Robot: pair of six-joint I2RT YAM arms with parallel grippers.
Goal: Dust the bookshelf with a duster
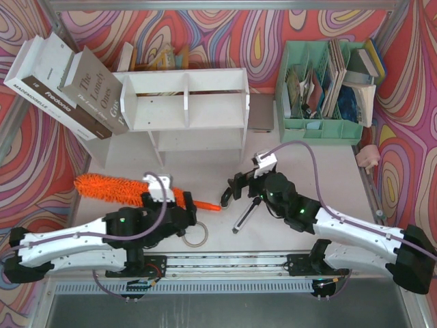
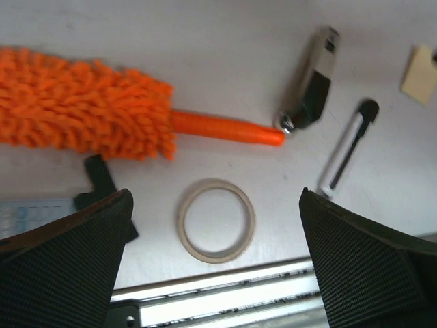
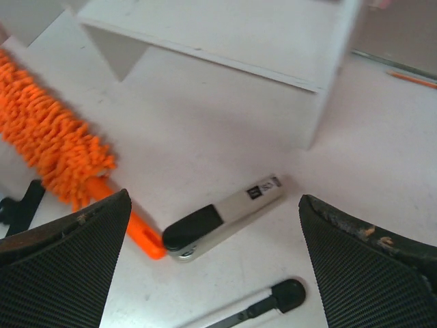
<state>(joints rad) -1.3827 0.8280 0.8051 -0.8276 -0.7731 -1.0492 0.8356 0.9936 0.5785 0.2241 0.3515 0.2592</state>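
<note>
Two books [image 1: 89,92], "Fredonia", "The Lonely Ones", bookshelf [image 1: 184,99]

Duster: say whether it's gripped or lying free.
Lying free. The duster rests flat on the table; the left gripper hangs open, neither finger touching it.

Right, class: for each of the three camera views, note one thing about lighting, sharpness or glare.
Top external view: even light, soft shadows, book spines readable. Left wrist view: the duster looks slightly blurred, the table pale and flat. Right wrist view: the bookshelf top is washed out and soft-edged, the black-and-silver tool sharper.
</note>
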